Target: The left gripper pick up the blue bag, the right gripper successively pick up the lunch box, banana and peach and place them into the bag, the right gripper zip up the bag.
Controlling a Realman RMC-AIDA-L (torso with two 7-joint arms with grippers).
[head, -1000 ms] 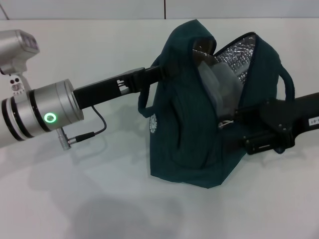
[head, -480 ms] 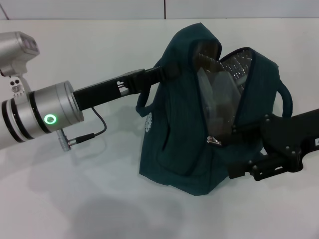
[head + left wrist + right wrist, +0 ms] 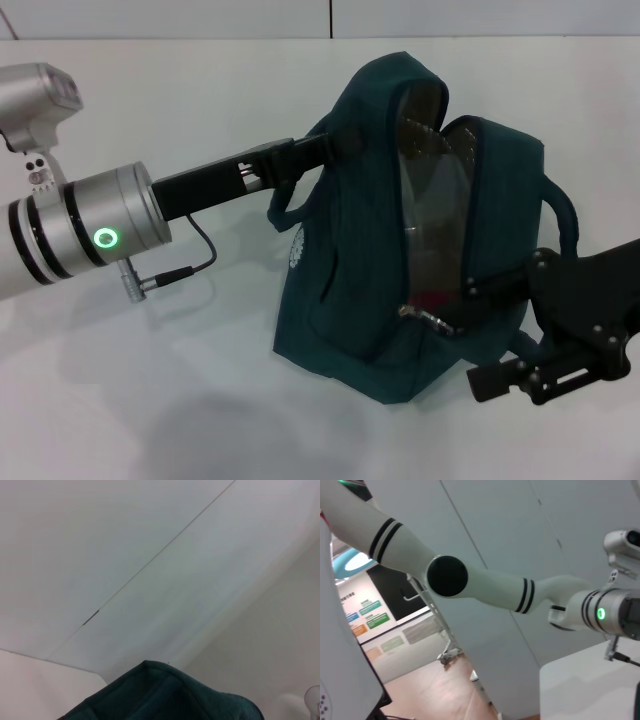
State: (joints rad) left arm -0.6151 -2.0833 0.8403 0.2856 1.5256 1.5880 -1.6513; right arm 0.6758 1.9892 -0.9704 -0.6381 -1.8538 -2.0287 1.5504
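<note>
Dark teal fabric blue bag (image 3: 350,260) upright on white desk (image 3: 150,400), foil-lined mouth part open. Left end effector (image 3: 335,146) clamped on its top edge. Right end effector (image 3: 440,318) pinching metal zip pull (image 3: 422,315) low on the front.

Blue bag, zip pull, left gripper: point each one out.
blue bag (image 3: 340,300), head view, on its front fabric panel.
zip pull (image 3: 424,318), head view, on the small metal tab.
left gripper (image 3: 318,152), head view, at the fingers against the bag's top.

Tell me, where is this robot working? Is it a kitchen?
Probably not a kitchen: it looks like a lab or exhibition hall. The blue bag sits on a plain white table, and the right wrist view shows pale wall panels and a display board with posters.
</note>
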